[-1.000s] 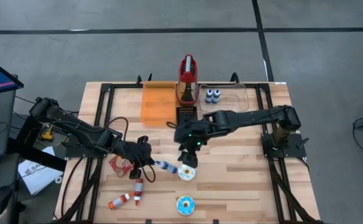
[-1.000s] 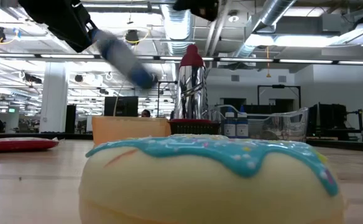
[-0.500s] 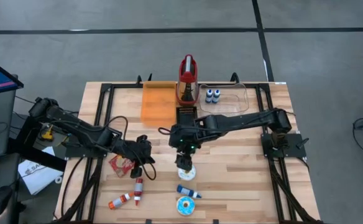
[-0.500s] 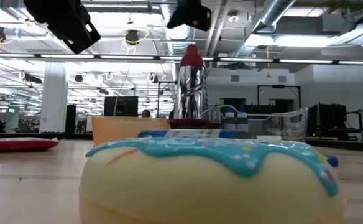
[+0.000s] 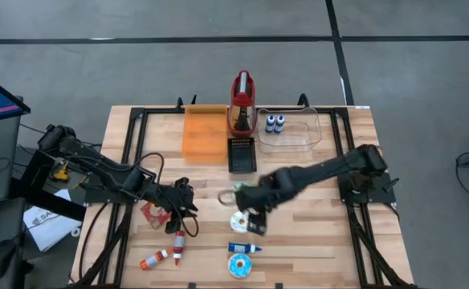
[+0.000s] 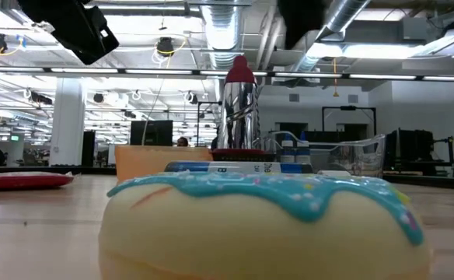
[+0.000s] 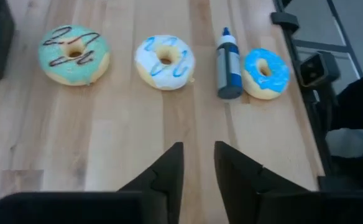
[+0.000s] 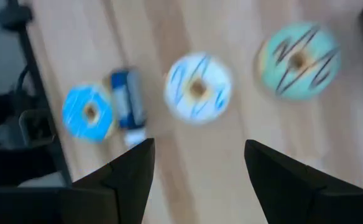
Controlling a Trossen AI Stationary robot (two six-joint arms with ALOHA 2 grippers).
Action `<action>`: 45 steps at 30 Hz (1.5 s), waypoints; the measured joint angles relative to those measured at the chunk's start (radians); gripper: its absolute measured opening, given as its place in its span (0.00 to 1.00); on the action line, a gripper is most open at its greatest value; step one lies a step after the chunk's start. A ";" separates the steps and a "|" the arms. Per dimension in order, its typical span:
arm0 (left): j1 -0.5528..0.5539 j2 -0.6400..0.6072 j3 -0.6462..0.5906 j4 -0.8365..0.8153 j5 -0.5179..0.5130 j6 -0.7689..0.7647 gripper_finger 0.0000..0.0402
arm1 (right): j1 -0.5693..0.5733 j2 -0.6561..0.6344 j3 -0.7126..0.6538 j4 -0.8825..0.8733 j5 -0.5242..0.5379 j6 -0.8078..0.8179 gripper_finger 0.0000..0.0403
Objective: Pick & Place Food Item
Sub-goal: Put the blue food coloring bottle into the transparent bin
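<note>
Right now, nearest you at 6 o'clock: blue donut [image 5: 239, 265], blue tube [image 5: 243, 248]. Just past, right gripper [image 8: 198, 146] hangs over white donut [image 5: 238, 221], fingers wide apart, empty; prob. off target, so don't count on it. Your red packet [image 5: 153, 213] lies flat at 8 o'clock. Left gripper [image 7: 198, 148] is at its 2 o'clock side, fingers slightly apart, nothing btwn; likely lining up. Orange tray [image 5: 205, 133] at 12, poss. drop spot.

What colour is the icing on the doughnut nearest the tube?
Bright blue icing on that doughnut, beside the tube; clearest in the left wrist view.
</note>
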 joint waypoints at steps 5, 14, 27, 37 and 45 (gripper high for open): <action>-0.028 -0.008 -0.001 -0.008 -0.007 0.002 0.31 | 0.101 -0.173 -0.289 0.239 0.077 0.225 0.60; -0.101 -0.026 -0.001 0.039 -0.095 0.100 0.43 | 0.294 -0.374 -0.869 1.219 0.512 0.261 0.57; -0.110 -0.246 -0.001 0.049 -0.278 0.085 0.55 | 0.383 -0.108 -0.902 1.317 0.640 0.225 0.55; -0.108 -0.262 -0.001 0.032 -0.292 -0.016 0.55 | 0.433 0.059 -0.902 1.523 0.644 0.246 0.55; -0.108 -0.262 -0.001 0.011 -0.292 -0.073 0.54 | 0.433 0.114 -0.902 1.554 0.645 0.239 0.55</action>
